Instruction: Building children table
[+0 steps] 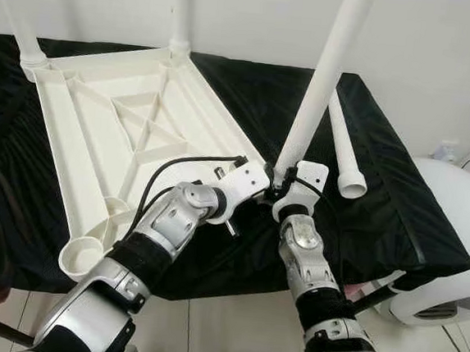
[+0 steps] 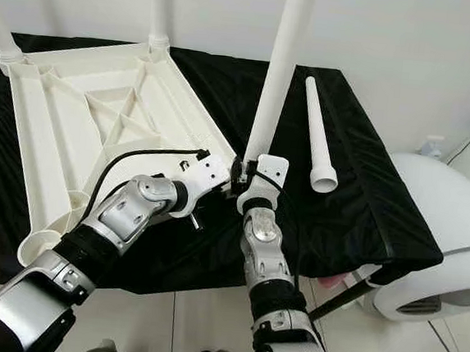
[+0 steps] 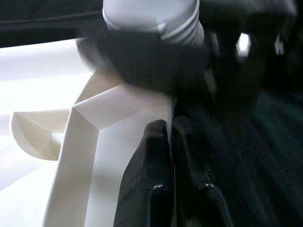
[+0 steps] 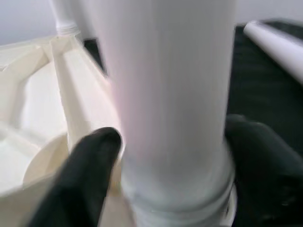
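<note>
A white table top (image 1: 82,130) lies upside down on a black cloth (image 1: 398,198). Two white legs (image 1: 183,15) stand in its far corners. A third leg (image 1: 321,85) stands nearly upright at the near right corner, and my right gripper (image 1: 279,184) is shut on its lower end; a black finger (image 4: 90,161) shows on either side of the tube (image 4: 175,94). My left gripper (image 3: 170,130) is right beside it, fingers pinched on the thin white rim (image 3: 118,113) of that corner. A fourth leg (image 1: 344,153) lies loose on the cloth to the right.
An empty round socket (image 1: 81,255) sits at the top's near left corner. A white rounded appliance (image 1: 451,244) stands on the floor at the right, past the cloth's edge. A white wall rises behind the table.
</note>
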Controlling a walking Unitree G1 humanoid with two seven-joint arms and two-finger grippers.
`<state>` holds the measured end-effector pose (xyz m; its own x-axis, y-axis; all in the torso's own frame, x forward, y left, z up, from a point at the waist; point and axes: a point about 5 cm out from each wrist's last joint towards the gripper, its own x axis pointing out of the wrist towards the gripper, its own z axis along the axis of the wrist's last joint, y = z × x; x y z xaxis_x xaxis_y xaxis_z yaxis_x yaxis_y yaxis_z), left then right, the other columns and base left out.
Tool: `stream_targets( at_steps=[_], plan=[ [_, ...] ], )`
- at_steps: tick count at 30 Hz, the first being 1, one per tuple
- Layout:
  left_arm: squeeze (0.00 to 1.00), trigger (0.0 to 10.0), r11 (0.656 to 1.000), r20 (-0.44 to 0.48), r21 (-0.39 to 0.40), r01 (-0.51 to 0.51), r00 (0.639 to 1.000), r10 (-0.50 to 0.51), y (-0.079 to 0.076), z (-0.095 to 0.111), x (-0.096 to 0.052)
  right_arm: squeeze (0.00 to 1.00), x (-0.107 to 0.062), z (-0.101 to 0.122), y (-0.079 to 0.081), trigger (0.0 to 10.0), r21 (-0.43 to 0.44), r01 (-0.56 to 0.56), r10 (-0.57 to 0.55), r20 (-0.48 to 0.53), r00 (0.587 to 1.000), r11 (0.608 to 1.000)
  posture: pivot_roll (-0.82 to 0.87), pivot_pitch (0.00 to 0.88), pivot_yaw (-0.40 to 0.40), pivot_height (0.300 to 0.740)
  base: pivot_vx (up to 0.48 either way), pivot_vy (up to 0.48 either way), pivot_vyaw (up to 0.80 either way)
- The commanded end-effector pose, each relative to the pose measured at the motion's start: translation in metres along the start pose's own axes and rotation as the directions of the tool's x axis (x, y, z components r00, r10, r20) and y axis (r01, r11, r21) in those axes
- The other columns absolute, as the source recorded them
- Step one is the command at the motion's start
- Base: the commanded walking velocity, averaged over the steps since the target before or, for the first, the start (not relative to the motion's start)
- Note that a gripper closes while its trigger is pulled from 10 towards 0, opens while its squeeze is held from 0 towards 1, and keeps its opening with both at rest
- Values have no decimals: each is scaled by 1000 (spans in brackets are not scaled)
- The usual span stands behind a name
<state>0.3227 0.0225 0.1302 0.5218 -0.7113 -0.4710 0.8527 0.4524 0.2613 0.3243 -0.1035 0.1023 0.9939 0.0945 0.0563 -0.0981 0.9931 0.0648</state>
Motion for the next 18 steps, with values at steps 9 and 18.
stream_targets(
  at_steps=[9, 18],
  plan=[
    [0, 10000, 1000, -42, -23, 19, 999, -20, -8, -10, 4, 0, -3, 9, -15, 10000, 15, -138, 137, 44, 990, 990, 29, 0, -101, 740, 0, 0, 0],
    [0, 10000, 1000, -37, -23, 19, 999, -20, -7, -8, 3, 0, 5, 17, -39, 10000, -2, -297, 297, 18, 955, 955, 29, 0, -100, 740, 0, 0, 0]
  ],
)
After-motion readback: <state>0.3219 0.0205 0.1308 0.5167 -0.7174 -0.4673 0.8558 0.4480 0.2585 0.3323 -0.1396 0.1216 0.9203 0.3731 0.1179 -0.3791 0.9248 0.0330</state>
